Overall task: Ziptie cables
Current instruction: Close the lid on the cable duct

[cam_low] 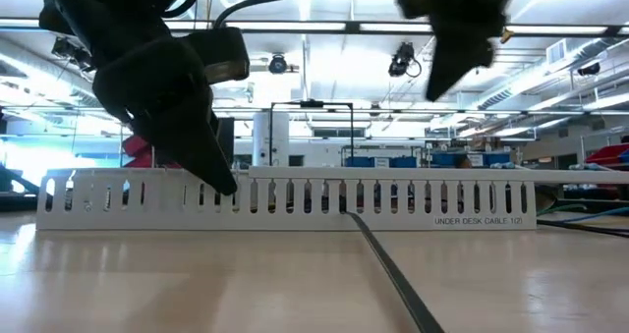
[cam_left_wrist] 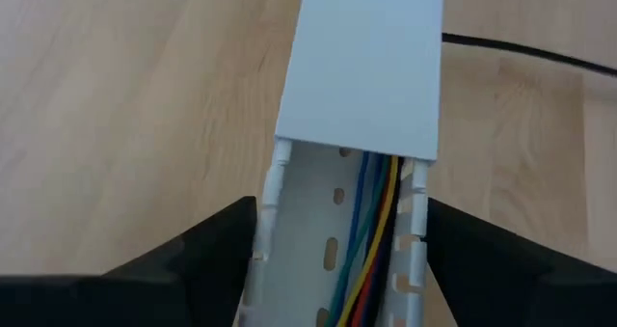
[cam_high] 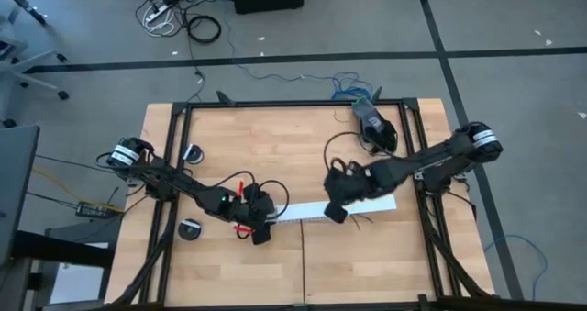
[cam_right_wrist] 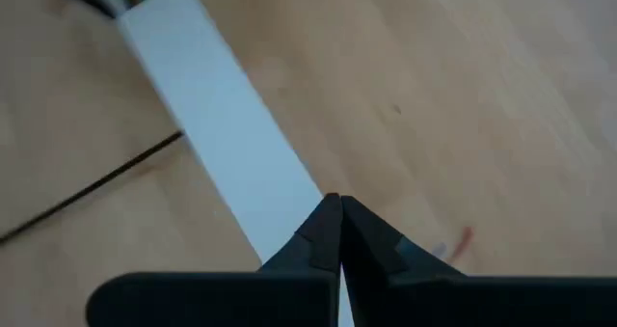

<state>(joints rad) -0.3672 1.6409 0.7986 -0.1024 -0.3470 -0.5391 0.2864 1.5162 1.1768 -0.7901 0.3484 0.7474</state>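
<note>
- High view: white channel lies mid-desk. Left gripper sits at its left end, right gripper over its middle.
- Low view: channel spans the frame; ziptie runs from it toward the lower right.
- Left wrist view: fingers spread wide, straddling the open channel; cables lie inside, under the lid.
- Right wrist view: fingers pressed fully together above the lid, holding nothing; ziptie at left.
</note>
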